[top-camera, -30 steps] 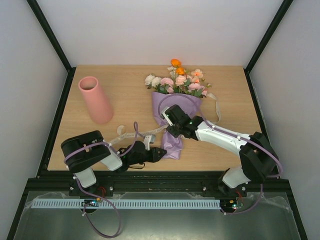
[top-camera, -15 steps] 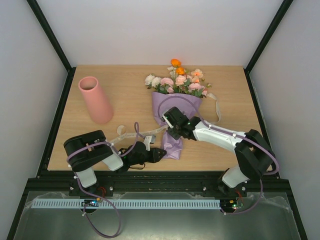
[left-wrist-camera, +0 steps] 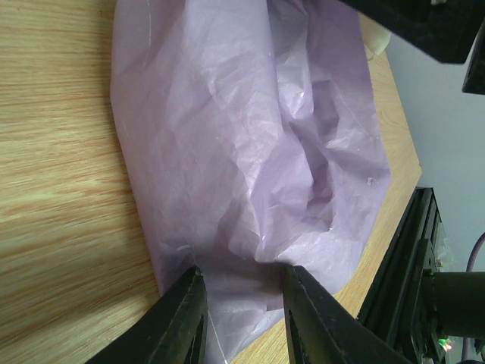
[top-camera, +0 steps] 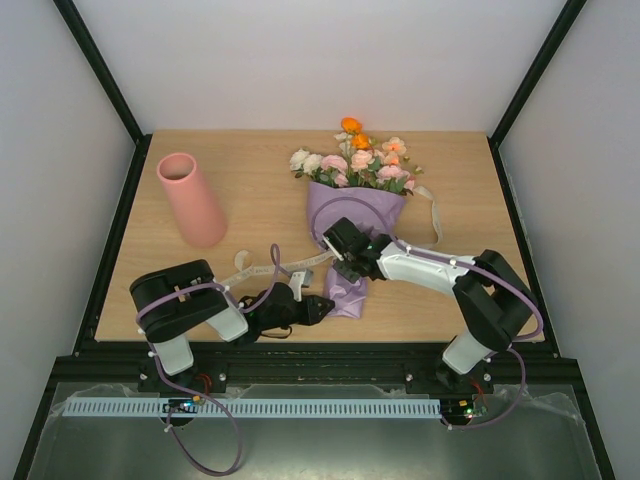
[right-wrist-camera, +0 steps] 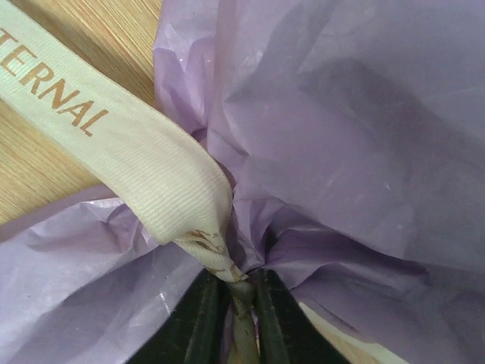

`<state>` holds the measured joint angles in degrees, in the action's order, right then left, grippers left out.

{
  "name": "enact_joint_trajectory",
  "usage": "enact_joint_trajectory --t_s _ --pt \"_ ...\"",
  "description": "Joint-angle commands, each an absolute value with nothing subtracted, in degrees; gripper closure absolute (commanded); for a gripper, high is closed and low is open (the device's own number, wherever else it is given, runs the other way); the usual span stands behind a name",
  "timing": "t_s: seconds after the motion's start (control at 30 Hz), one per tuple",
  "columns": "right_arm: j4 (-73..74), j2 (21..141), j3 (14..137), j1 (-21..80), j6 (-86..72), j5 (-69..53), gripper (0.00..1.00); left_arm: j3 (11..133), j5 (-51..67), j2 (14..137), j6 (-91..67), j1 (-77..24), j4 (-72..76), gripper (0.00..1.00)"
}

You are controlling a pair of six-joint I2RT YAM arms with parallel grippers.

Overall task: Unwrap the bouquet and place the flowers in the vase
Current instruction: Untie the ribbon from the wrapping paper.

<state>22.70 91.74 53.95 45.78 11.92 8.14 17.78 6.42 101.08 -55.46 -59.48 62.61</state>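
Lilac-wrapped bouquet of pink, cream, orange artificial flowers [top-camera: 352,200] lies frame centre on wooden worktop [top-camera: 260,190]. Left end effector [left-wrist-camera: 236,303] pinches wrapping's lower end; right end effector [right-wrist-camera: 236,311] pinches cream ribbon [right-wrist-camera: 144,171] end at waist. Salmon-pink cylinder vase [top-camera: 190,198] — upper left.

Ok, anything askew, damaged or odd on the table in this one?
Mostly fine: the vase stands upright and the bouquet lies wrapped. One oddity: the ribbon end is twisted where it runs between the right gripper fingers.

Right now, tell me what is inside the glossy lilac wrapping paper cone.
Pink, cream, peach and orange artificial flowers stick out of the lilac wrapping paper cone at its far, open end. Their stems inside are covered by the paper, except possibly one between the right gripper fingers.
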Motion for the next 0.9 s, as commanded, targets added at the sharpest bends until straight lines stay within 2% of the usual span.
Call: enact_joint_trajectory --t_s 0.0,0.13,0.53,0.6,0.77,0.87 --pt "22.60 91.44 55.38 46.43 11.71 12.48 0.90 18.49 5.10 102.70 -53.98 -59.92 61.92 0.55" --pt "21.18 89.15 54.48 47.02 11.71 13.39 0.98 18.84 5.19 103.82 -53.92 -59.88 61.89 0.55" --pt "18.62 84.20 54.07 47.13 10.29 13.36 0.99 18.37 4.48 104.51 -54.16 -60.11 62.28 0.55" --pt "17.55 84.20 53.42 47.07 10.55 13.90 0.98 18.30 4.33 104.51 -54.12 -60.12 62.24 0.55" --pt "14.36 86.02 51.93 47.19 10.90 17.10 0.89 18.36 4.49 104.77 -54.30 -60.18 62.59 0.55" --pt "12.82 87.08 50.97 47.31 11.76 19.23 0.88 18.35 4.48 104.54 -54.21 -60.27 62.43 0.55"
